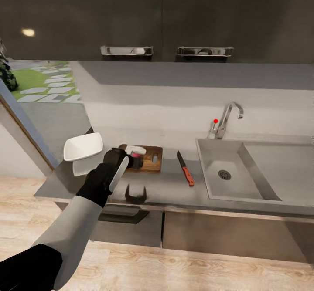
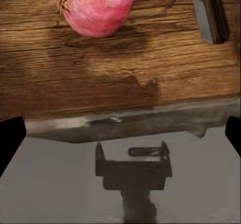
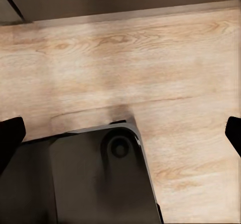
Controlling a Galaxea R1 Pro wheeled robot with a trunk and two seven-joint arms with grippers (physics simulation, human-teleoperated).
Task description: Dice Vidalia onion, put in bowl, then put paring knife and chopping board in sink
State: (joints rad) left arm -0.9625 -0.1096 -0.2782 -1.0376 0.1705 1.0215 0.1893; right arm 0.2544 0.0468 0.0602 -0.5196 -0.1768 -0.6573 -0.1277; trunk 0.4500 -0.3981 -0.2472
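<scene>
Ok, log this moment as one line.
onion on chopping board | left gripper open, empty | paring knife on countertop

You see a pinkish-red Vidalia onion (image 2: pixel 95 7) with a tan tuft, on a dark brown chopping board (image 2: pixel 120 68) streaked with grain. Your paring knife (image 1: pixel 186 168) has a dark blade and red-orange handle. The bowl (image 1: pixel 83 146) is glossy white, the desk (image 1: pixel 174 191) glossy grey, the sink (image 1: pixel 257 169) matte grey steel, its chrome tap (image 1: pixel 226 119) topped with a red knob. Your left arm (image 1: pixel 87 212) runs black, pale grey, black; the floor (image 3: pixel 150 68) is pale wood-grain
</scene>
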